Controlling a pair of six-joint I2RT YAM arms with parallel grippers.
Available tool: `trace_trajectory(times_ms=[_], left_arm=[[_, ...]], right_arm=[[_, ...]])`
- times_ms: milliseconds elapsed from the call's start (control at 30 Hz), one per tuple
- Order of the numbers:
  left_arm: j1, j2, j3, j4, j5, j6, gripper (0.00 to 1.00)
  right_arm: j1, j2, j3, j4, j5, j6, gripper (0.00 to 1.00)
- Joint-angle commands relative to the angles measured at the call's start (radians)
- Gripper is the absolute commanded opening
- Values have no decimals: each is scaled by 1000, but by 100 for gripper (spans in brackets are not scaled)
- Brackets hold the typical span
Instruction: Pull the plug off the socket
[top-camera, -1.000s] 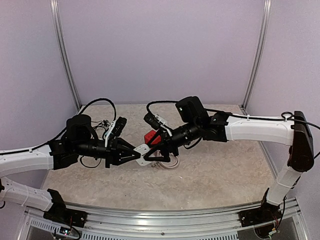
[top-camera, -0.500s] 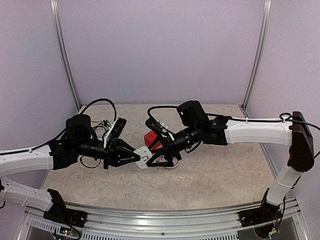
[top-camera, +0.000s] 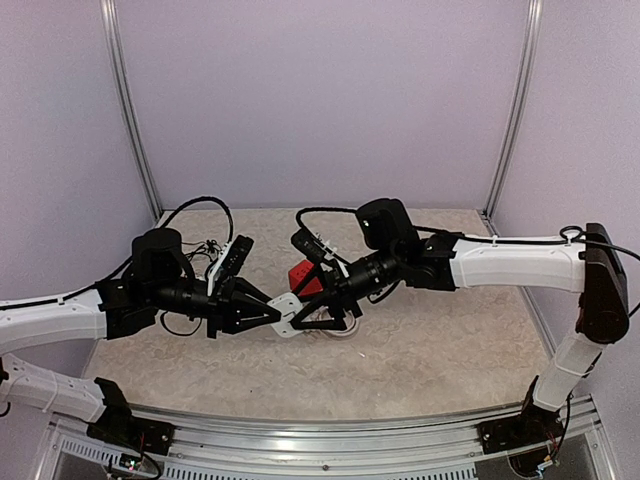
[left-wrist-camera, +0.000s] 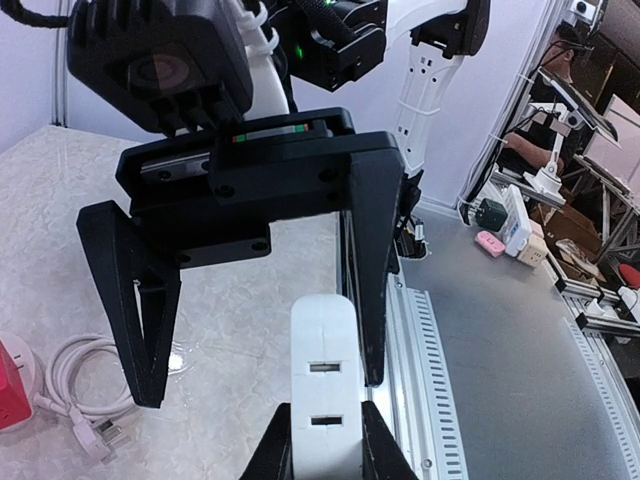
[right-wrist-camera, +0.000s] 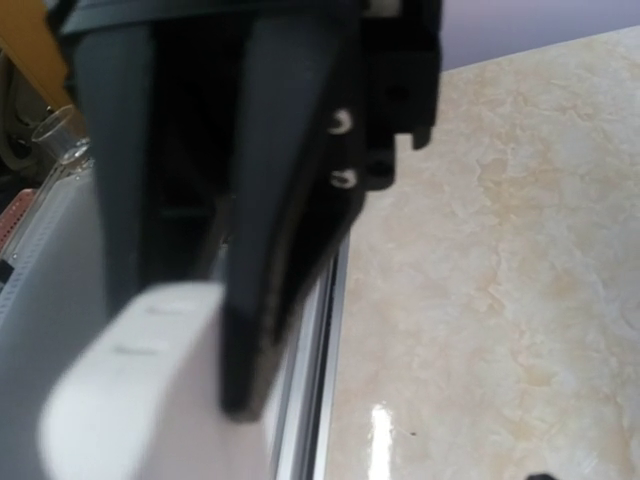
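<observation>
- L arm: you've got the left gripper (top-camera: 277, 313) closed down narrow on a flat white plastic piece (left-wrist-camera: 323, 385) w/ two small slots in its face. The fingers pinch its near end from both sides, and the rest sticks out past the tips.
- R arm: the right gripper (top-camera: 303, 312) stands wide, jaws spread, nothing clamped. It faces the left gripper tip to tip around mid-table.
- Left wrist view: the free end of the flat white plastic piece sits betw. the right gripper's two black fingers (left-wrist-camera: 365, 290). It is much closer to the finger on the pic's right side. Touching or just beside, you can't tell.
- Right wrist view: blurred. Two dark fingers fill the close-up, w/ the white piece at lower left next to them. Contact can't be told here either.
- Task thing: the bright red plastic cube (top-camera: 300, 276) w/ outlet faces sits on the beige marble-look table (top-camera: 450, 340). In the top view it is just behind where the two grippers meet. It is apart from the white piece, and neither gripper is on it.
- In the left wrist view only a corner of the cube shows, at the lower-left edge.
- A coiled white cable (left-wrist-camera: 70, 365) lies on the table just beside the cube. Its white plug (left-wrist-camera: 100, 437) w/ metal prongs lies flat on the table, near the cube but apart from it.
</observation>
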Motion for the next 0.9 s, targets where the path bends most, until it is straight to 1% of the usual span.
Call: trace_trajectory(times_ms=[0,600,867], left_arm=[[-13,10,43,-7,24,20,0],[-20,16,48,5,55,24,0],[16,21,28,-14,26,34,0]], right_arm=[[-4,27,32,19,27,20,87],[-29,111,24,92,-35,51,86],[-28,54,8,105,-67,57,87]])
